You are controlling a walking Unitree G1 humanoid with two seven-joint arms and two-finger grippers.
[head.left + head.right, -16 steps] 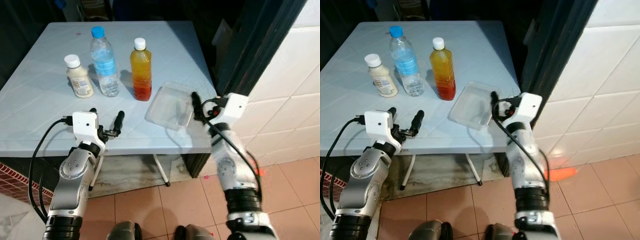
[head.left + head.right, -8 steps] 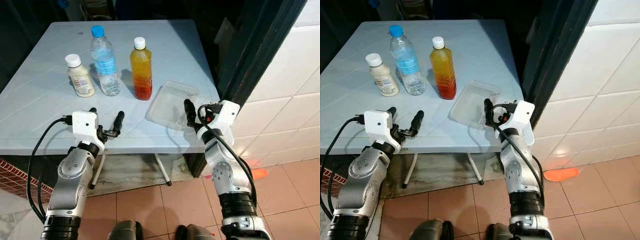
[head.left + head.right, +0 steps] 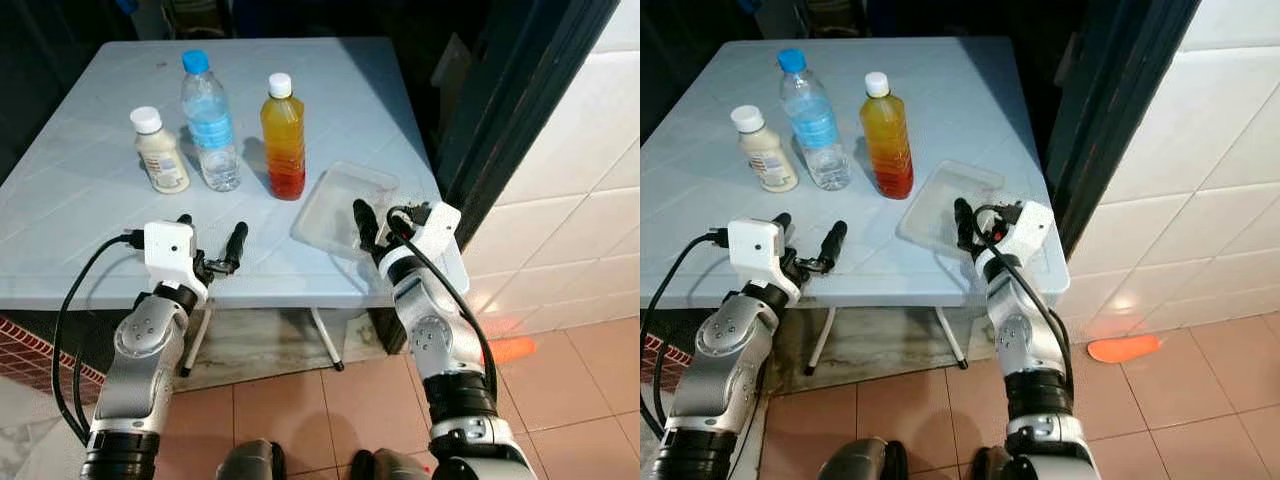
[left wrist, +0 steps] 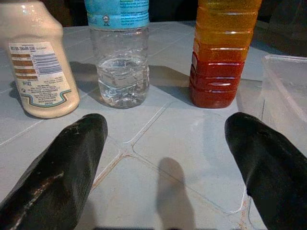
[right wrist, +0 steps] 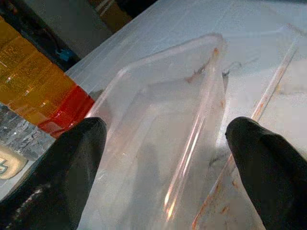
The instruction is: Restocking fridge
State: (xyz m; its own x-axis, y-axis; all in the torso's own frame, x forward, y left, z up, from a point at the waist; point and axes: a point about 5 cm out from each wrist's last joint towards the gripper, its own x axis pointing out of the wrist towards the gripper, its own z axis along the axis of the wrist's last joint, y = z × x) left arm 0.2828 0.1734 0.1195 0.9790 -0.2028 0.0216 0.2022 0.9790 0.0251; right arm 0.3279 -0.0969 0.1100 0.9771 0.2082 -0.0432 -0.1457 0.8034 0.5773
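Note:
On the pale blue table (image 3: pixel 90 255) stand a white sauce bottle (image 3: pixel 159 155), a blue-capped water bottle (image 3: pixel 210 125) and an orange-red juice bottle (image 3: pixel 283 145) in a row. A clear plastic container (image 3: pixel 335 205) lies to their right, near the table's right corner. My right gripper (image 3: pixel 378 222) is open at the container's near rim. In the right wrist view the container (image 5: pixel 158 158) lies between and ahead of its fingers (image 5: pixel 57 177). Over the table's front edge my left gripper (image 3: pixel 212 232) hangs open and holds nothing. It faces the bottles (image 4: pixel 122 72).
A dark door frame (image 3: pixel 500 110) rises just right of the table, with a white tiled wall (image 3: pixel 590 200) beyond it. An orange object (image 3: pixel 1125 348) lies on the tiled floor below. The table's front edge runs under both grippers.
My right gripper has moved left from the table's right corner onto the clear container's near rim. The left arm and the bottles have stayed put.

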